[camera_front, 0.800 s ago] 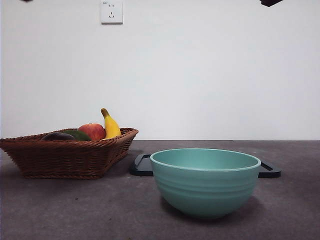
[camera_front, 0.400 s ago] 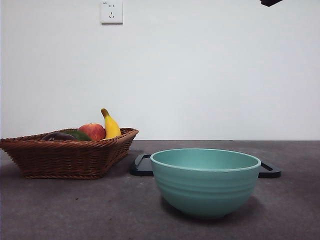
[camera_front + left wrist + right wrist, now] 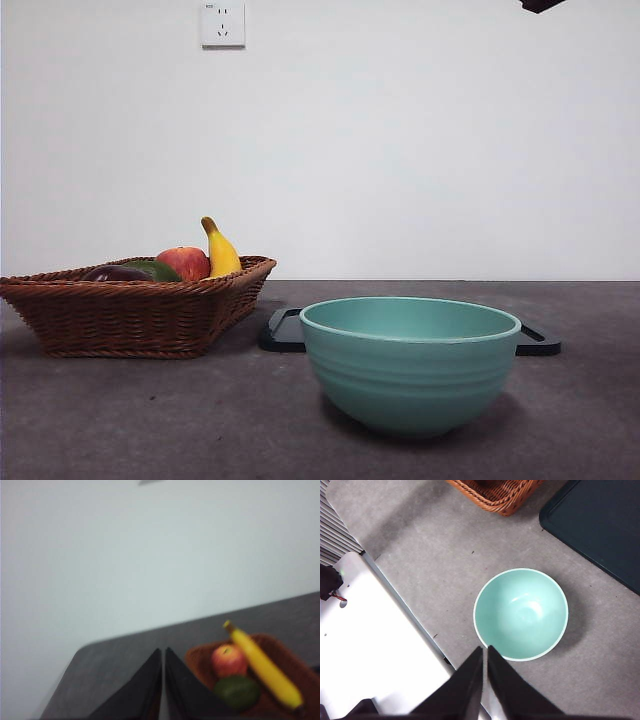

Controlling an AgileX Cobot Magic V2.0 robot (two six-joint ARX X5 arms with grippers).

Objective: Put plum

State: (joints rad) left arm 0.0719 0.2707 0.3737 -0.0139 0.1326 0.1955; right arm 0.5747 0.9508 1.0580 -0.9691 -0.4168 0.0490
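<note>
The plum [image 3: 113,273] lies dark and low at the left of a wicker basket [image 3: 140,315], beside a green fruit [image 3: 155,269], a red apple [image 3: 185,262] and a banana [image 3: 221,250]. My left gripper [image 3: 163,652] is shut and empty, held high near the basket. Its blurred view shows the apple [image 3: 228,661], green fruit [image 3: 239,691] and banana [image 3: 262,665], while the plum is hidden there. My right gripper [image 3: 485,650] is shut and empty, high above the teal bowl [image 3: 521,614].
The teal bowl [image 3: 410,362] stands near the front at the centre. A flat black tray [image 3: 535,340] lies behind it. A black arm tip [image 3: 540,4] shows at the top right corner. A white base plate [image 3: 365,645] borders the table edge.
The small black tip at the top left corner of the front view has gone out of the picture. The basket, fruit and bowl have not moved.
</note>
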